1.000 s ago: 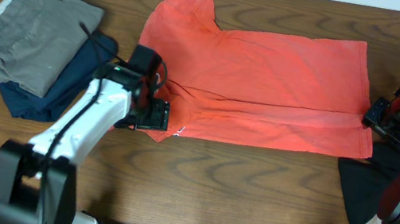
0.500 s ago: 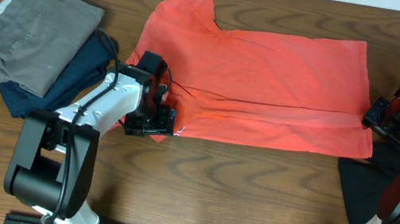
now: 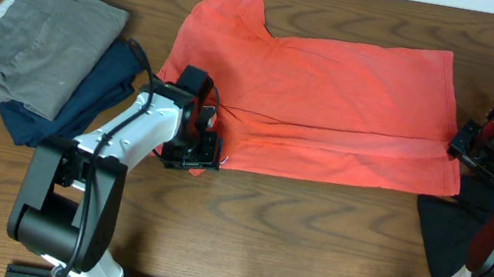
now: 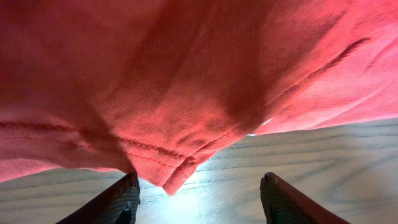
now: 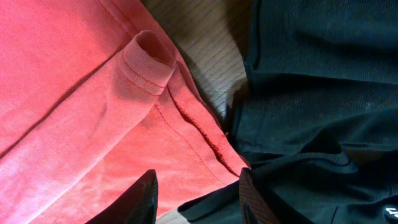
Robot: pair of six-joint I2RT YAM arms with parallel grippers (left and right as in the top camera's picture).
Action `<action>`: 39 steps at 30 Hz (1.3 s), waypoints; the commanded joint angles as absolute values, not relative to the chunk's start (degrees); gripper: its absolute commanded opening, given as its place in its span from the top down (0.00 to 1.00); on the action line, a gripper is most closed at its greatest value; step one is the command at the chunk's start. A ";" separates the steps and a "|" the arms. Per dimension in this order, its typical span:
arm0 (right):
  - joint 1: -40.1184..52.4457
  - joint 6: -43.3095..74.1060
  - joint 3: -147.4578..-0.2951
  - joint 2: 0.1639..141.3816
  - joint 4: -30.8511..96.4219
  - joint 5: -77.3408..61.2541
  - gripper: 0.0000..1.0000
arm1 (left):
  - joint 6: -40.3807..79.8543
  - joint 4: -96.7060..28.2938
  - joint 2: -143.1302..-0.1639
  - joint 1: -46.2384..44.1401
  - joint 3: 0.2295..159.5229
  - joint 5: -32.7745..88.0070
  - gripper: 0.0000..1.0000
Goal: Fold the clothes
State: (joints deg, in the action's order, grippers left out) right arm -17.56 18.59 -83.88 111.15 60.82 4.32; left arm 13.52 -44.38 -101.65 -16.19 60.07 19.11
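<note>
The coral-red T-shirt [image 3: 332, 102] lies spread flat across the middle of the table, one sleeve pointing to the far edge. My left gripper [image 3: 205, 155] sits at its near left corner. In the left wrist view that corner [image 4: 180, 177] droops between the fingers [image 4: 121, 202], which stand well apart: left gripper [image 4: 199, 200] open. My right gripper [image 3: 459, 150] is at the shirt's near right corner. Its open fingers [image 5: 134, 199] straddle the red hem [image 5: 205, 149] where it meets the black garment [image 5: 311, 93], which lies at the table's near right [image 3: 445, 235].
A folded grey garment [image 3: 39, 41] rests on a navy one [image 3: 84, 103] at the far left of the wooden table [image 3: 291, 235]. The right arm's base stands over the black cloth at the right edge.
My left gripper has slid a little right and toward the near edge along the shirt's corner, its fingers drawing somewhat closer together. The right arm and the shirt have not moved.
</note>
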 commanded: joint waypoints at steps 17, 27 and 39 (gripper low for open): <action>-17.58 17.93 -83.53 109.95 60.88 4.69 0.60 | 14.00 -42.72 -101.45 -16.14 57.69 18.61 0.94; -17.58 17.93 -83.53 109.95 60.88 4.69 0.60 | 14.11 -38.74 -93.01 -16.10 63.48 18.87 0.94; -17.58 17.91 -83.53 109.95 60.51 4.73 0.60 | 22.74 -36.36 -90.32 -16.10 63.70 18.24 0.85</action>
